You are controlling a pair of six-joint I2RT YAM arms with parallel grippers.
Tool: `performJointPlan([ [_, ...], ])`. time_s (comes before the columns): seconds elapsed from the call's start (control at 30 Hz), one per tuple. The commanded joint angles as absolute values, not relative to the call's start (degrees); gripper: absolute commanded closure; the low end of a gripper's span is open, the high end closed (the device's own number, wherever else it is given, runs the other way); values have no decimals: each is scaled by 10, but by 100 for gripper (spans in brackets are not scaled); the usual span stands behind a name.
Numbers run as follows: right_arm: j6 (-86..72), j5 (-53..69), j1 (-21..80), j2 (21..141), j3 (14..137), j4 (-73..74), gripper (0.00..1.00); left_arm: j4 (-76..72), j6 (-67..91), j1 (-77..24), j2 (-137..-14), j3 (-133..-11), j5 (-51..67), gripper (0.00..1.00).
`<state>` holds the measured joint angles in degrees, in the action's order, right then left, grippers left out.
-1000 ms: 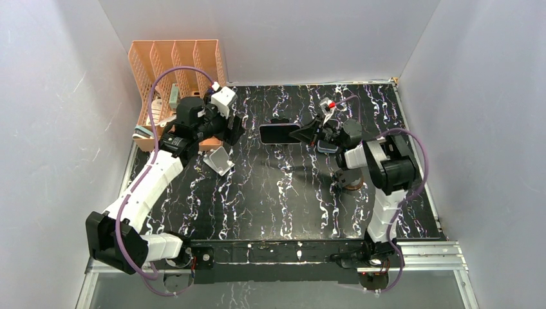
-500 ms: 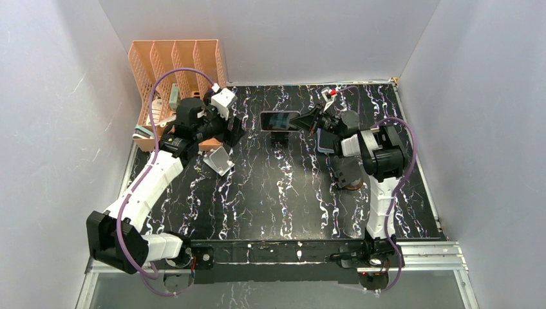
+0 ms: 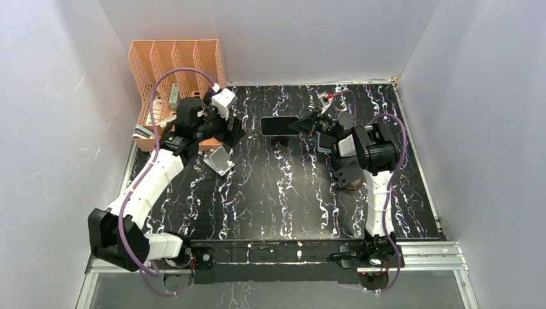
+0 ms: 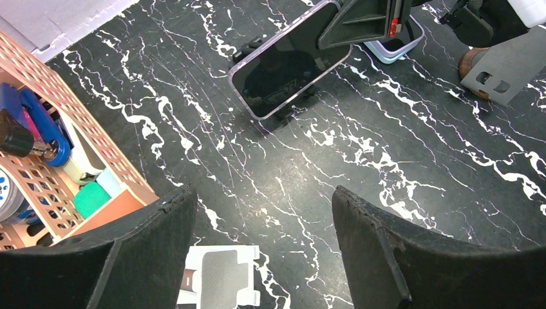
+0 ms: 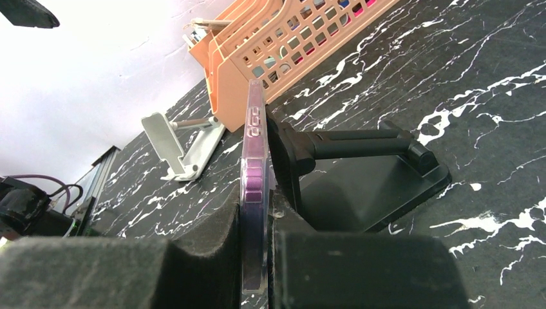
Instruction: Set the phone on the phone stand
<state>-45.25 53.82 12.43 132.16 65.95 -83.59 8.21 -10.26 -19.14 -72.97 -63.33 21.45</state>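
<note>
The phone (image 3: 279,125), dark-screened in a clear case with a purple edge, is held landscape and edge-up by my right gripper (image 3: 302,125), which is shut on its right end. In the right wrist view the phone (image 5: 254,148) stands between my pads (image 5: 212,238), with its back close against the cradle of the black phone stand (image 5: 360,174). I cannot tell if it rests in it. In the left wrist view the phone (image 4: 290,67) hides most of the stand (image 4: 283,116). My left gripper (image 4: 264,193) hangs open and empty, left of the stand (image 3: 279,139).
A white folding stand (image 3: 219,159) lies below my left gripper (image 3: 233,129). An orange organiser (image 3: 174,61) with small items stands at the back left. A pale blue tray (image 4: 393,48) and a brown round object (image 3: 351,183) sit near the right arm.
My right gripper carried the phone toward the back of the table, over the black stand, then brought it slightly down against the cradle. The left arm has not moved.
</note>
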Motion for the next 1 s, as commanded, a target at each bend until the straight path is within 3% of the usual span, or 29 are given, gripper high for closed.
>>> performJointPlan([
  [0.0,-457,536,118,1325,678,-1043,99,85,-110,-185,-728,-635,228,27],
  [0.97,-424,504,106,1362,640,-1045,99,82,-112,-184,-734,-632,241,27],
])
